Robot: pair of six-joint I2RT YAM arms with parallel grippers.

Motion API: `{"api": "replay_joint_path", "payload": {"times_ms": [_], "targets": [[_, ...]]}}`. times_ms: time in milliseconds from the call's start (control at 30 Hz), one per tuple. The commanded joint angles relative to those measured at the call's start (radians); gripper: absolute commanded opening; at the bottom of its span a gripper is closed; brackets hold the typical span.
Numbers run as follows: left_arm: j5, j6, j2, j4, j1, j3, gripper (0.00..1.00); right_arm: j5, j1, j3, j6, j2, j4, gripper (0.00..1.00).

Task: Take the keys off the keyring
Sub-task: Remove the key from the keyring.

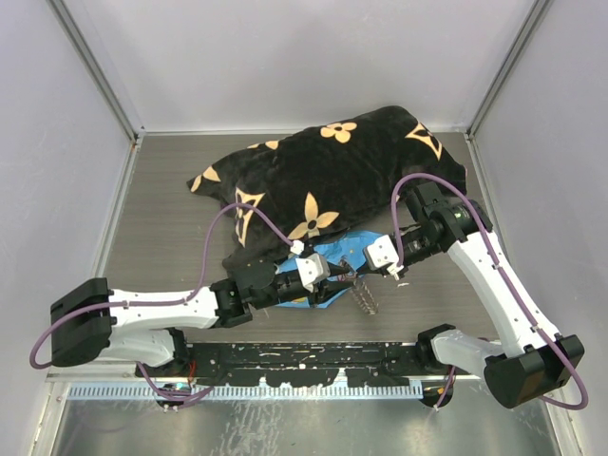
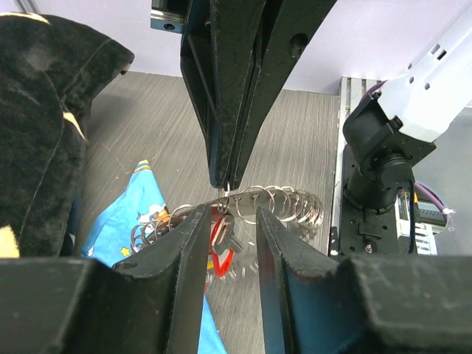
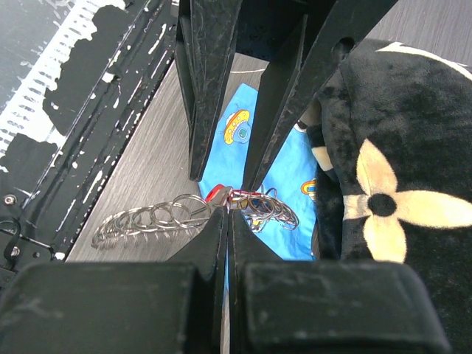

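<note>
Surface: grey wood-grain tabletop (image 1: 161, 218); a black rail with chipped paint (image 1: 304, 361) runs along its near edge.
Room: plain white walls (image 1: 285, 57), framed by slim aluminium posts (image 1: 95, 66).
Left arm: is held raised, stretched from its base rightward across the table. A purple cable (image 1: 214, 247) loops above it.
Right arm: elbow out at the front right, forearm reaching back and leftward, so the two wrists meet nose to nose.
Left claw (image 2: 230, 221): fingers apart, straddling the key. Whether they touch it can't be told.
Right claw (image 3: 226, 214): fingers pressed together, tips pinched on one loop of the ring, directly opposite the left claw's tips.
Keyring: silvery chain of thin wire loops (image 3: 147, 221), caught at the right claw's tips. One end stretches out above bare table toward the rail and the other hangs beside the claws above the cloth.
Keys: small silver key with red plastic head (image 2: 219, 240), hanging at the ring between the left claw's fingers, just under the right claw's tip. Others are too small to sort out.
Beneath both claws: crumpled bright-blue printed cloth (image 1: 337, 250).
Beyond the claws: big black plush cloth (image 1: 361, 171).
Markings: tan flower and star motifs on the plush; cartoon prints on the blue cloth, too small to read.
</note>
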Motion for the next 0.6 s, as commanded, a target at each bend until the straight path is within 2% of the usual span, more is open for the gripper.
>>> {"api": "replay_joint_path", "payload": {"times_ms": [0, 567], "targets": [[-0.014, 0.017, 0.009, 0.077, -0.011, 0.052, 0.32, -0.069, 0.005, 0.013, -0.013, -0.007, 0.003, 0.01], [-0.064, 0.027, 0.055, 0.076, -0.021, 0.073, 0.25, -0.084, 0.005, -0.001, -0.01, -0.015, 0.004, 0.01]]}}
